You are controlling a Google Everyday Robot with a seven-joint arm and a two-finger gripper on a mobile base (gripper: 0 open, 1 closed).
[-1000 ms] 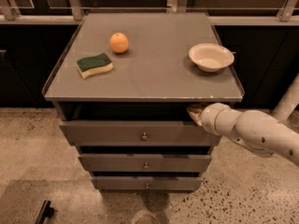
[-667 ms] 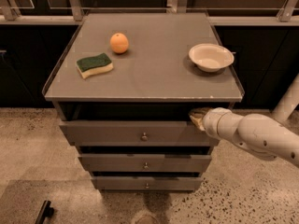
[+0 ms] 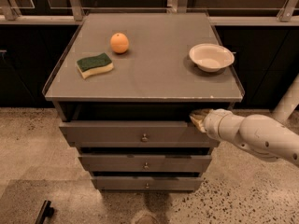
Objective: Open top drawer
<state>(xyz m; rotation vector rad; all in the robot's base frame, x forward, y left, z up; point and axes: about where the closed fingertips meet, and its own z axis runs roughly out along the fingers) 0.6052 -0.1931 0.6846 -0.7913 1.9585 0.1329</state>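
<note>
The top drawer (image 3: 117,133) is the widest grey metal front, with a small round silver knob (image 3: 144,137) at its centre. It stands pulled out a little, with a dark gap under the cabinet top. My gripper (image 3: 197,119) is at the drawer's upper right edge, just under the tabletop overhang, on the end of my white arm (image 3: 257,135) that comes in from the right. Two narrower grey drawers (image 3: 145,163) sit below it.
On the grey cabinet top (image 3: 154,76) lie an orange (image 3: 119,43), a green and yellow sponge (image 3: 95,65) and a white bowl (image 3: 211,57). A white post (image 3: 288,101) stands at the right. A speckled floor (image 3: 32,171) lies around the cabinet.
My gripper and arm have shifted slightly down and toward the camera along the drawer's right edge. The drawer front stays slightly pulled out.
</note>
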